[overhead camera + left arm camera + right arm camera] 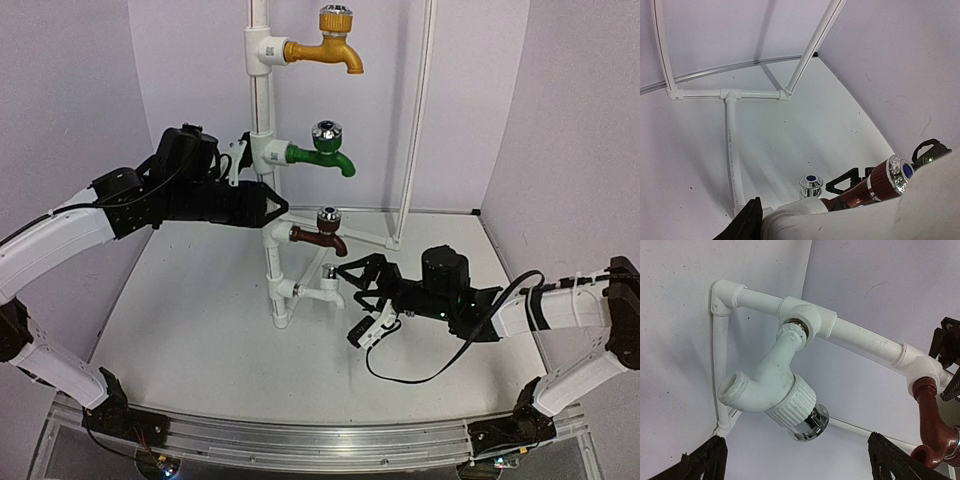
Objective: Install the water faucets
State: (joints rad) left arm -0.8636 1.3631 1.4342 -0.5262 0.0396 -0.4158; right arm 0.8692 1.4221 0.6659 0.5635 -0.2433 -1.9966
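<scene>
The white faucet sits in the lowest fitting, just ahead of the right gripper, spread wide and empty. The yellow faucet, green faucet and brown faucet are mounted above. The left gripper meets the standpipe; its grip is indeterminable. Tightening may remain.

Brown faucet nr white faucet

Printed marks on the pipe fittings are unreadably small.
</scene>
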